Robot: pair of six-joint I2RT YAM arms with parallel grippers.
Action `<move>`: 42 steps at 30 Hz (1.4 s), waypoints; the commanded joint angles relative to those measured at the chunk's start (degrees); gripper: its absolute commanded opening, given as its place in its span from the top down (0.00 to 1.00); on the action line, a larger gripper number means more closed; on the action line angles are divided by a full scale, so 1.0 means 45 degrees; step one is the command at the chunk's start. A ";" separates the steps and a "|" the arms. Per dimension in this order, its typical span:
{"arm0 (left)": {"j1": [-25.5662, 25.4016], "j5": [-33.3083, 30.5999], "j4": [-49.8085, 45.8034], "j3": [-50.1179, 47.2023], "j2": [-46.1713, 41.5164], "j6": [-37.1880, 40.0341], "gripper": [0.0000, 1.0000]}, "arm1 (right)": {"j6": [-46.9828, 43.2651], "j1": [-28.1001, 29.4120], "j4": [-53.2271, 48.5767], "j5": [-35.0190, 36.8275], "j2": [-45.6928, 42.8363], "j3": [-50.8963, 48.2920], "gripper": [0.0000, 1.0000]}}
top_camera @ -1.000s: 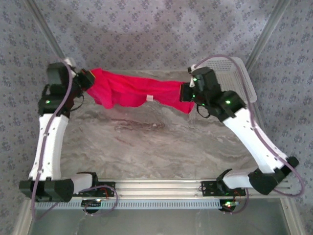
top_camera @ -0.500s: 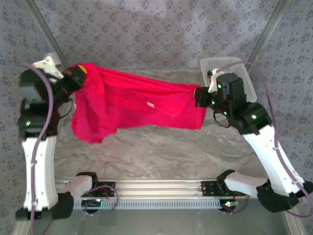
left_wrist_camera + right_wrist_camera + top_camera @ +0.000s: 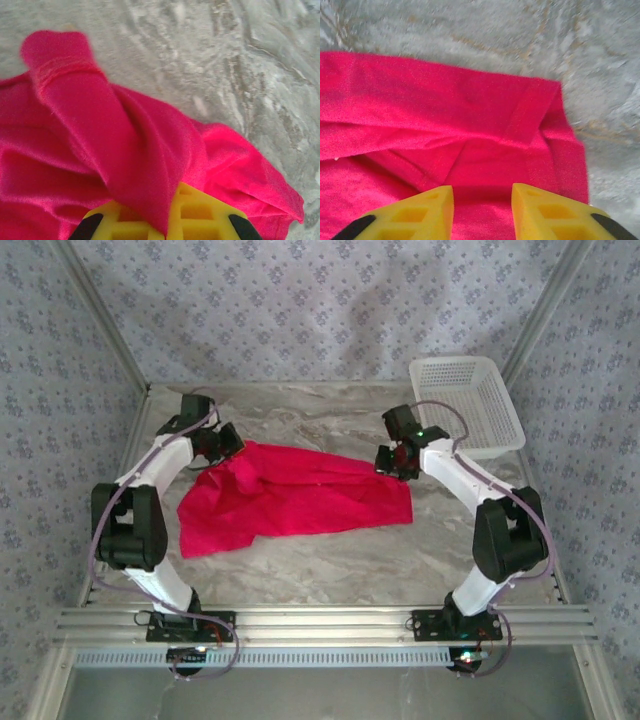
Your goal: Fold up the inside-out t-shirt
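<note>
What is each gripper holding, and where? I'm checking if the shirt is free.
Left gripper pinches a bunched fold at the far left corner of the t-shirt; right gripper is open above it, holding nothing.

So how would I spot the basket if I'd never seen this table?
Look at the grey marbled table, then its far right corner. There sits a white mesh plastic basket, rectangular and open-topped. Unlike the bright red cloth t-shirt spread mid-table, it is white and boxy.
</note>
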 commanded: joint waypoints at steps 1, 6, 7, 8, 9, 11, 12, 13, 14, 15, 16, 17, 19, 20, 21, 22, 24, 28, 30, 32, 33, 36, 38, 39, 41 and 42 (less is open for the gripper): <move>-0.0145 0.0199 0.1148 0.0090 -0.0065 -0.0172 1.00 | 0.0540 0.1310 0.0361 0.0697 -0.0070 -0.0532 0.60; -0.0126 0.0141 0.1186 -0.0011 -0.0036 -0.0209 1.00 | 0.0792 0.2013 0.0897 0.0745 0.0867 -0.0709 0.61; -0.0124 0.0137 0.1147 -0.0009 -0.0045 -0.0201 1.00 | 0.0804 0.2022 0.0894 0.0647 0.1110 -0.0647 0.62; -0.0130 0.0110 0.1112 0.0008 -0.0064 -0.0190 1.00 | 0.0814 0.2041 0.0894 0.0609 0.1334 -0.0551 0.63; -0.0133 0.0087 0.1026 0.0052 -0.0079 -0.0170 1.00 | 0.0835 0.2087 0.0895 0.0653 0.1565 -0.0435 0.63; -0.0122 0.0045 0.0882 0.0108 -0.0103 -0.0092 1.00 | 0.0853 0.2083 0.0895 0.0664 0.1974 -0.0273 0.65; -0.0133 0.0023 0.0827 0.0142 -0.0123 -0.0062 1.00 | 0.0853 0.2095 0.1209 0.0651 0.2169 -0.0214 0.66; -0.0125 0.0000 0.0779 0.0131 -0.0157 -0.0050 1.00 | 0.0879 0.2089 0.1227 0.0667 0.2322 -0.0184 0.66; -0.0124 -0.0023 0.0771 0.0132 -0.0177 -0.0043 1.00 | 0.0876 0.2085 0.1253 0.0675 0.2452 -0.0181 0.66; -0.0132 -0.0035 0.0736 0.0114 -0.0211 -0.0019 1.00 | 0.0864 0.2081 0.1330 0.0674 0.2571 -0.0182 0.65; -0.0122 -0.0055 0.0726 0.0098 -0.0238 -0.0030 1.00 | 0.0840 0.2090 0.1396 0.0714 0.2687 -0.0169 0.63; -0.0122 -0.0059 0.0727 0.0092 -0.0257 -0.0028 1.00 | 0.0826 0.2086 0.1466 0.0774 0.2757 -0.0154 0.62; -0.0123 -0.0051 0.0730 0.0088 -0.0260 -0.0029 1.00 | 0.0788 0.2068 0.1636 0.0853 0.2955 -0.0066 0.61; -0.0137 -0.0026 0.0739 0.0087 -0.0261 -0.0049 1.00 | 0.0780 0.2025 0.1726 0.0890 0.3077 -0.0002 0.61; -0.0123 -0.0008 0.0733 0.0105 -0.0260 -0.0051 1.00 | 0.0773 0.2008 0.1770 0.0928 0.3195 0.0084 0.61; -0.0127 0.0019 0.0721 0.0111 -0.0259 -0.0031 1.00 | 0.0756 0.1989 0.1788 0.0958 0.3285 0.0174 0.61; -0.0139 0.0025 0.0682 0.0150 -0.0270 -0.0016 1.00 | 0.0755 0.1974 0.1812 0.0998 0.3444 0.0345 0.63; -0.0123 0.0045 0.0593 0.0184 -0.0318 0.0011 1.00 | 0.0735 0.2000 0.1518 0.1052 0.3509 0.0724 0.86; -0.0128 0.0024 0.0507 0.0244 -0.0376 0.0037 1.00 | 0.0734 0.2045 0.1266 0.1168 0.3402 0.0928 0.95; -0.0127 0.0007 0.0416 0.0325 -0.0454 0.0064 1.00 | 0.0679 0.2090 0.1018 0.1336 0.3223 0.1060 1.00; -0.0132 -0.0010 0.0342 0.0374 -0.0503 0.0084 1.00 | 0.0653 0.2107 0.1016 0.1418 0.3062 0.1083 1.00; -0.0132 -0.0075 0.0124 0.0537 -0.0611 0.0216 1.00 | 0.0558 0.2103 0.0429 0.1591 0.2476 0.1057 1.00; -0.0128 -0.0118 0.0052 0.0572 -0.0649 0.0227 1.00 | 0.0482 0.2062 0.0367 0.1601 0.2232 0.0906 1.00; -0.0125 -0.0101 0.0035 0.0566 -0.0650 0.0222 1.00 | 0.0436 0.2049 0.0376 0.1634 0.2172 0.0768 1.00; -0.0136 -0.0050 0.0069 0.0513 -0.0631 0.0204 1.00 | 0.0384 0.2042 0.0689 0.1703 0.2123 0.0346 0.92; -0.0122 -0.0007 0.0133 0.0447 -0.0631 0.0166 1.00 | 0.0401 0.2042 0.0866 0.1670 0.2138 0.0116 0.87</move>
